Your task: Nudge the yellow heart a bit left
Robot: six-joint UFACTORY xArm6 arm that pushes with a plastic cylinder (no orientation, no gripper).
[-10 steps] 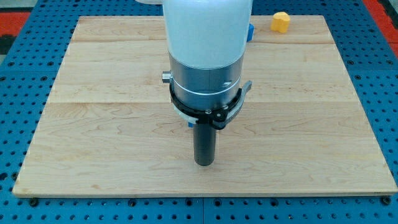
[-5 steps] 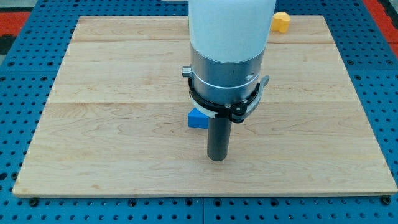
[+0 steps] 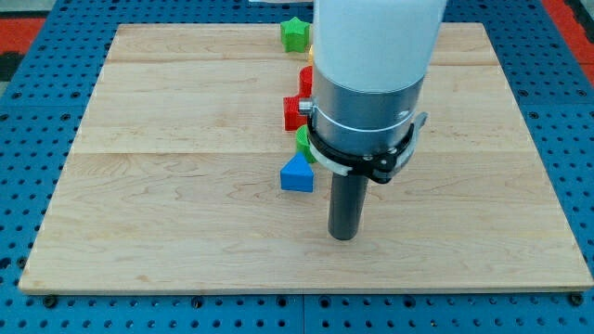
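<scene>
Camera view looks down on a pale wooden board (image 3: 167, 186), made of planks with the grain running left to right, lying on a blue pegboard table (image 3: 28, 121) dotted with holes. A strip of red (image 3: 19, 28) shows at the view's top left corner.

The arm's white and grey body (image 3: 367, 83) fills the upper middle, and the dark rod hangs from it, my tip (image 3: 344, 237) resting on bare wood toward the view's bottom. There is no gripper here, only the rod, so nothing opens or closes.

A blue triangular block (image 3: 297, 174) sits just to the upper left of the tip, close but apart. Above it a green block (image 3: 303, 141) peeks out beside the arm's collar, then a red block (image 3: 295, 112), another red one (image 3: 305, 80), and a green star-like block (image 3: 295, 33) near the board's top edge.

The yellow heart cannot be seen; the arm covers much of the board's upper middle.
</scene>
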